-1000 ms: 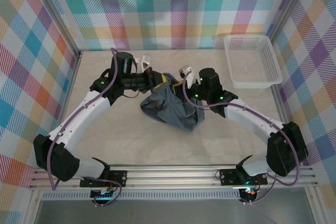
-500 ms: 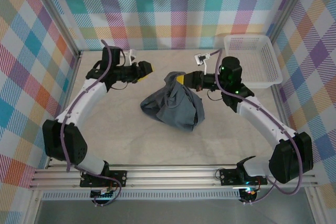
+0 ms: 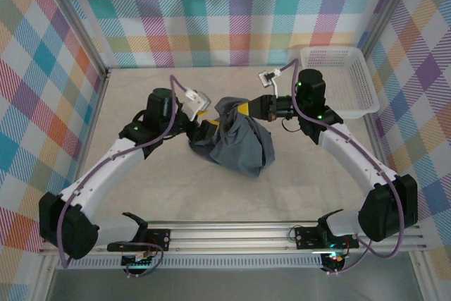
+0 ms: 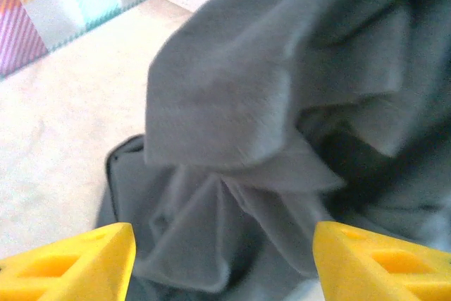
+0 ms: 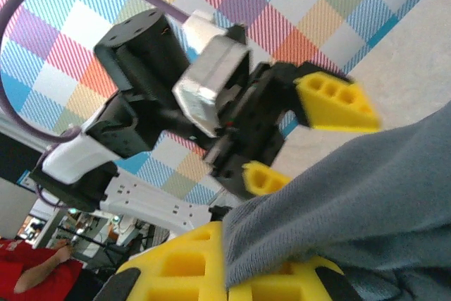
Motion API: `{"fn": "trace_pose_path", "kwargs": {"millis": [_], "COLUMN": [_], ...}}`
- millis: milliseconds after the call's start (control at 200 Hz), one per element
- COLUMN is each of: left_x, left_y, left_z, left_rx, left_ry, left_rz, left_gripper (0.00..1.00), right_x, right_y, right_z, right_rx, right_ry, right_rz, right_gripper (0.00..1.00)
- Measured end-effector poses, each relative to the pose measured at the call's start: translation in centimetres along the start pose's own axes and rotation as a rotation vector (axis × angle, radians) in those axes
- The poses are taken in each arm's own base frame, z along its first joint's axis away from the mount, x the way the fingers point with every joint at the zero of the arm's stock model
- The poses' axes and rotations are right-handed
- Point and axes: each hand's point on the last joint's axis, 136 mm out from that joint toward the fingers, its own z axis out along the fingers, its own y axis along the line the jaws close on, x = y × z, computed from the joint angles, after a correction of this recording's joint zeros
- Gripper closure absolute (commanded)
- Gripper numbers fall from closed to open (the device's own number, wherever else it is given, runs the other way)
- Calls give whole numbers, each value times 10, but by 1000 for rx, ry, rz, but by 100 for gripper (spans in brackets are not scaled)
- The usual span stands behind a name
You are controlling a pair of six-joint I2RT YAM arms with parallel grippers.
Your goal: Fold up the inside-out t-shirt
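Two grippers attend the inside-out t-shirt (image 3: 236, 147), which lies as a bunched dark grey heap near the middle of the table (image 3: 169, 195), well clear of all four edges. No fold has been laid and the garment is crumpled, so the step in hand is judged to be the opening-out, lifting and spreading the cloth ahead of any folding. The right gripper (image 3: 243, 107) is clamped on a ridge of fabric at the top of the heap. The cloth is pinched between its yellow fingers (image 5: 180, 262), and that part is raised above the table. The left gripper (image 4: 223, 252) stands with jaws apart and nothing between them, aimed at the heap's left flank with loose folds directly ahead. The left arm reaches forward from the near left corner, with its elbow bent and its wrist turned inward toward the shirt. The right arm extends along the right side, its forearm angled in from beside the white mesh basket (image 3: 331, 49) at the far right corner. For the next move, as judged, the left gripper must advance and close on a single edge, not a bundled layer, so the pair can draw the shirt flat.
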Motion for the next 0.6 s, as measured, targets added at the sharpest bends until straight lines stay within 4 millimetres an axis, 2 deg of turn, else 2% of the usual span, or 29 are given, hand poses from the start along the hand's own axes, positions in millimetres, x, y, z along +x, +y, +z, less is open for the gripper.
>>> {"fn": "trace_pose_path", "kwargs": {"millis": [125,210,265,340,385,475,605], "left_x": [-10,-23,-32,-44,-49,-55,-68], "left_y": [3,7,9,12,14,14,7], "left_z": [18,20,20,18,17,15,10], "left_rx": [-8,-26,-45,-75,-86,-90,-53], "left_ry": [-33,-77,-108,-144,-162,-186,-217], "left_rz": [88,118,137,163,167,167,160], "left_gripper": [30,30,34,44,54,100,100], "right_x": [7,10,11,13,13,14,11], "right_y": [3,4,4,5,6,6,3], "right_z": [3,4,4,5,5,6,7], "right_rx": [-16,-24,-25,-28,-31,-31,-16], "right_ry": [28,42,46,51,54,58,56], "right_rz": [18,26,31,36,35,38,45], "right_gripper": [100,100,100,100,100,100,100]}}
